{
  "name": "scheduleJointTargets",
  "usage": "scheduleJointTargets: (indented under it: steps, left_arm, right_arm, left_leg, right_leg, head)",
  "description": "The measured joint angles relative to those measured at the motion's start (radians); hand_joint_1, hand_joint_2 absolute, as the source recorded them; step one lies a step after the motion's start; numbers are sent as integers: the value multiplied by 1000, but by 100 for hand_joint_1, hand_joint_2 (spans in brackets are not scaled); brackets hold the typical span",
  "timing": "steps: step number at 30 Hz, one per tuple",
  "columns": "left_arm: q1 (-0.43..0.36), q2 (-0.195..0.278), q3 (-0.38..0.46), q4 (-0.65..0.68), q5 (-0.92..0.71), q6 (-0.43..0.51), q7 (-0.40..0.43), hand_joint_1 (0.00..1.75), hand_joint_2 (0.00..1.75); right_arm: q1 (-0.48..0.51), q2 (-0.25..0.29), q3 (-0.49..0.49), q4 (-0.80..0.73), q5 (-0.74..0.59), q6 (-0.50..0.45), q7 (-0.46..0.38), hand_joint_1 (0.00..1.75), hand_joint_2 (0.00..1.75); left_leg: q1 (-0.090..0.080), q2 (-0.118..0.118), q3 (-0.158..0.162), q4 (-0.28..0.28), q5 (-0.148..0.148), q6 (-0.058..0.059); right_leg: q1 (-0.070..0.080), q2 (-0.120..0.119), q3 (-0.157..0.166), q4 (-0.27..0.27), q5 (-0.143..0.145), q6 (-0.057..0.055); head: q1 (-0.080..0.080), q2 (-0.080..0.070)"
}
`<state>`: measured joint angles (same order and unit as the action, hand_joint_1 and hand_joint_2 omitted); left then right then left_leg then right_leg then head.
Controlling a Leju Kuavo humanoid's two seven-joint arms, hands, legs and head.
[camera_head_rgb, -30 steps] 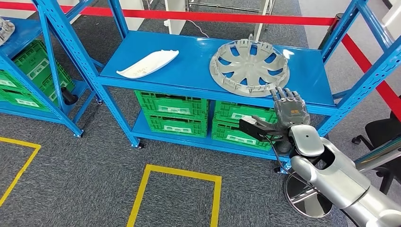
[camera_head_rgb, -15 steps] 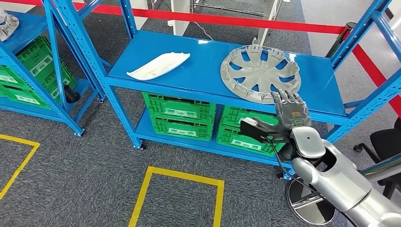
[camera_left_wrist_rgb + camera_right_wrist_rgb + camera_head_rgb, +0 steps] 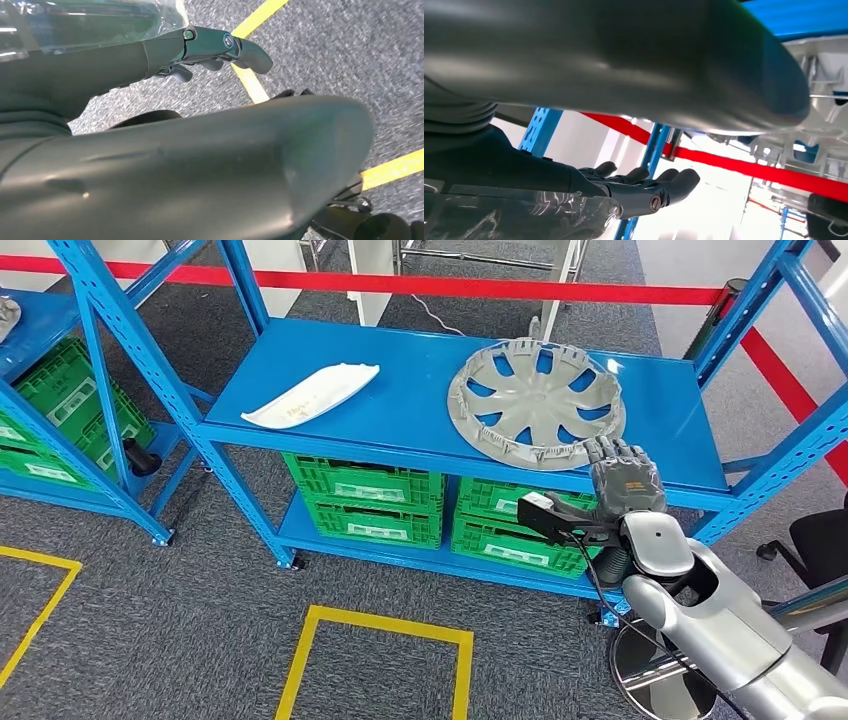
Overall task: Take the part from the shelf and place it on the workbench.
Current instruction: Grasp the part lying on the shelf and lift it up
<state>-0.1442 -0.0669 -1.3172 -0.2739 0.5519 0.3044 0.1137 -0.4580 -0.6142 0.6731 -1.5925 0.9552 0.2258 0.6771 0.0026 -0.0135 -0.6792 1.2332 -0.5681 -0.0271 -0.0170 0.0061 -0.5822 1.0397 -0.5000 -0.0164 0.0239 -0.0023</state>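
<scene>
Wheel cover (image 3: 536,402) lies flat on blue shelf (image 3: 400,390), right side, near front edge. Right hand (image 3: 624,480) just in front of its rim, fingers (image 3: 612,452) apart, holding nothing. White trim piece (image 3: 310,395) well apart, left side. Green crates (image 3: 365,500) below. Grey carpet, yellow floor lines (image 3: 380,615), red barrier tape (image 3: 450,285) behind. Left hand (image 3: 220,47) over carpet, fingers open, empty.
</scene>
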Motion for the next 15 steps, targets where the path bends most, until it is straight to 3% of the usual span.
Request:
scheduleJointTargets:
  steps: [2,3,6,8,10,12,13,14,15]
  left_arm:
    - [0,0,4,0,-2,0,0,0,0]
    - [-1,1,7,0,-4,0,0,0,0]
    - [-1,1,11,0,-6,1,1,0,0]
    - [-1,0,12,0,-7,1,1,0,0]
    - [-1,0,13,0,-7,1,1,0,0]
    - [-1,0,14,0,-8,1,1,0,0]
    - [0,0,14,0,-8,1,1,0,0]
    - [0,0,15,0,-8,1,1,0,0]
    - [0,0,16,0,-8,1,1,0,0]
  right_arm:
    - [4,0,-13,0,3,2,0,0,0]
    - [5,0,-19,0,4,3,0,0,0]
    - [14,-2,-34,-2,5,5,0,0,0]
    - [18,-3,-45,-4,5,5,0,0,0]
    - [20,-3,-55,-5,5,5,0,0,0]
    - [29,-3,-60,-5,5,6,0,0,0]
    - [33,-3,-61,-5,5,7,0,0,0]
    - [36,-3,-62,-5,5,8,0,0,0]
    - [37,-3,-64,-5,5,8,0,0,0]
  left_leg:
    - [-2,-1,42,-112,75,8]
    - [-4,-1,58,-149,86,15]
    - [-6,-1,81,-190,63,35]
    - [-1,-1,89,-202,57,44]
    - [2,-1,98,-206,53,52]
    - [1,-1,107,-206,44,57]
    - [0,-1,113,-206,39,58]
    - [0,-1,120,-206,33,57]
    - [0,-2,130,-206,26,56]
  right_leg:
    - [0,2,21,-1,-15,8]
    - [1,2,27,-2,-19,12]
    - [3,1,27,-7,-24,28]
    - [3,-1,15,17,-39,39]
    - [2,-2,-36,114,-78,45]
    - [2,-2,-115,239,-108,48]
    - [2,-2,-142,268,-100,48]
    - [2,-2,-151,259,-71,47]
    - [2,-2,-141,214,-27,45]
  head:
    - [0,0]
    - [0,0]
    - [0,0]
    - [2,0]
    - [5,0]
    - [8,0]
    - [8,0]
    - [9,0]
    - [10,0]
